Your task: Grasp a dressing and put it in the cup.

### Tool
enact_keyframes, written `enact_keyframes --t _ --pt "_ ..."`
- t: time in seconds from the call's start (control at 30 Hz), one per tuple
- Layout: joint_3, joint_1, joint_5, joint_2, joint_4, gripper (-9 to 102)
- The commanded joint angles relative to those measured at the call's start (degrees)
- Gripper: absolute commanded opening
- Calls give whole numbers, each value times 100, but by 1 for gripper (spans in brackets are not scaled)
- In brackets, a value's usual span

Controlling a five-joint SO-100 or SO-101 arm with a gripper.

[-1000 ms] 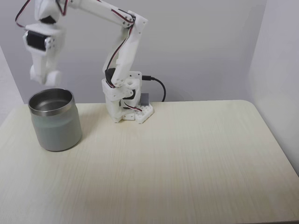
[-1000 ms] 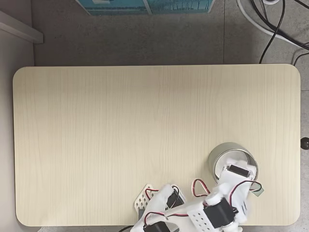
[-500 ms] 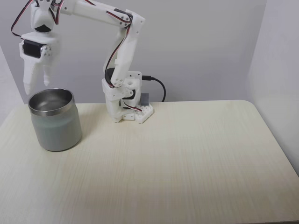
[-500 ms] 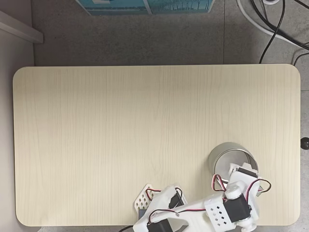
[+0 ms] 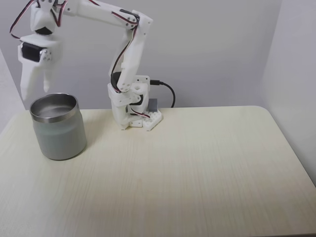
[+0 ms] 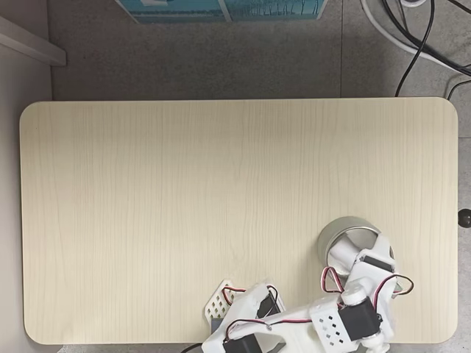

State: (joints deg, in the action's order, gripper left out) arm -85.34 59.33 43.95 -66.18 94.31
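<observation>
White plastic two-finger gripper [image 5: 36,96] hangs fingers-down just above and behind the squat brushed stainless-steel cup [image 5: 58,127] at the side view's left, fingers parted, nothing held. Cup upright, mouth up, on the pale wood table [image 5: 187,168]. From above, the arm covers part of the cup [image 6: 333,237]; contents cannot be made out.
</observation>
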Motion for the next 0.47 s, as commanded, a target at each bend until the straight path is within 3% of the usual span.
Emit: enact_keyframes --t 0.0,0.43 --pt "-193 -79 -53 -9 -132 27" --pt "510 -413 -79 624 -519 26"
